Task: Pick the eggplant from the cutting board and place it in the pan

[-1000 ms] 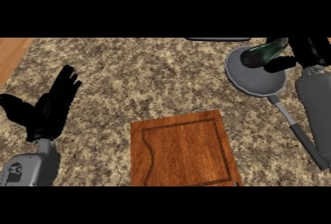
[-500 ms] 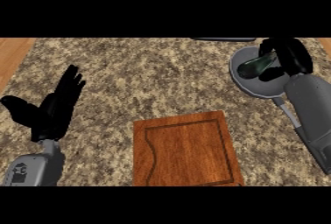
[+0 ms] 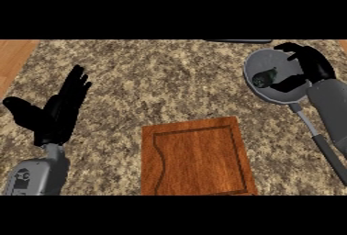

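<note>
So the eggplant [image 3: 265, 78] is sitting inside the pan [image 3: 261, 58] at the upper right of the bench [image 3: 169, 73], a dark little lump lying on the pan's grey floor toward its left-middle. The cutting board [image 3: 196, 158] is down at the bottom center, bare wood, well apart from the pan.

The right hand [image 3: 313, 64] is over the right side of the pan, coming in from the right edge with the grey forearm running down alongside the pan's handle [image 3: 317, 137]. Its fingers [image 3: 293, 47] arch loosely over the pan's top rim and the thumb sticks out toward the eggplant from the lower right. They look spread and relaxed, with a visible gap between them and the eggplant, so nothing is gripped.

The left hand [image 3: 51, 112] is just parked at the left side of the bench, fingers straight and pointing up, thumb off to the left, holding nothing. A strip of wooden surface [image 3: 13, 57] shows past the bench's left edge.
</note>
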You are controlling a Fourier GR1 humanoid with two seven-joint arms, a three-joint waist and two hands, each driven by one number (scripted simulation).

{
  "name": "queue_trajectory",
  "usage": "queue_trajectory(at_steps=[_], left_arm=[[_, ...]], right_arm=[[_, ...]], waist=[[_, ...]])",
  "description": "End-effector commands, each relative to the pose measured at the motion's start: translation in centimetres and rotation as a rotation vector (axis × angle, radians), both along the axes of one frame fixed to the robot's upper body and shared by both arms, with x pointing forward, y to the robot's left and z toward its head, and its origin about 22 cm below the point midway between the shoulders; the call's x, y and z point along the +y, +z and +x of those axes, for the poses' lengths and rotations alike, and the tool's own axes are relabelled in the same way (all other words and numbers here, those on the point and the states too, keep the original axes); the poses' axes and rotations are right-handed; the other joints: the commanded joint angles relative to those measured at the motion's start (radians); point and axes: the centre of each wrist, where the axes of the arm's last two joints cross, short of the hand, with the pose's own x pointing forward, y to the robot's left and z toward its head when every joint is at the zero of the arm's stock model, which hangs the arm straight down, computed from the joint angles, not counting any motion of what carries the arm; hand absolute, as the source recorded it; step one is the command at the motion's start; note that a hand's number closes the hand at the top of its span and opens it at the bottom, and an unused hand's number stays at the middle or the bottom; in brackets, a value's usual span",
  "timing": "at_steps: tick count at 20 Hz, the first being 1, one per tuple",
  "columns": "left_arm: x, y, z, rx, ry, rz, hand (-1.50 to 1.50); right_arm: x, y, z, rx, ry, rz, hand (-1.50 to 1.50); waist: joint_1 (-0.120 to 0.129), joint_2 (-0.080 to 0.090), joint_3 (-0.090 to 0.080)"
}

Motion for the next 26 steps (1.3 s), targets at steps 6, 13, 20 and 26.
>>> queue_trajectory(at_steps=[6,13,20,26], left_arm=[[0.7,-0.6,-0.8,-0.001,0.010,-0.004,0.00],[1.2,-0.1,-0.8,0.011,0.008,-0.015,0.00],[3.0,0.1,-0.8,0.002,0.026,0.012,0.00],[0.7,-0.1,-0.3,0.013,0.017,-0.017,0.00]], right_arm=[[-3.0,-1.9,-1.9,-0.177,-0.023,0.390,-1.50],[-10.1,2.1,-3.9,-0.203,-0.034,0.676,-1.50],[-18.3,2.7,-10.3,-0.180,0.105,0.838,-1.50],[-20.2,0.8,-13.5,-0.207,0.125,0.809,-1.50]], waist=[[-0.016,-0.006,0.002],[-0.019,-0.008,0.001],[-0.025,-0.006,0.002],[-0.040,-0.012,0.001]])
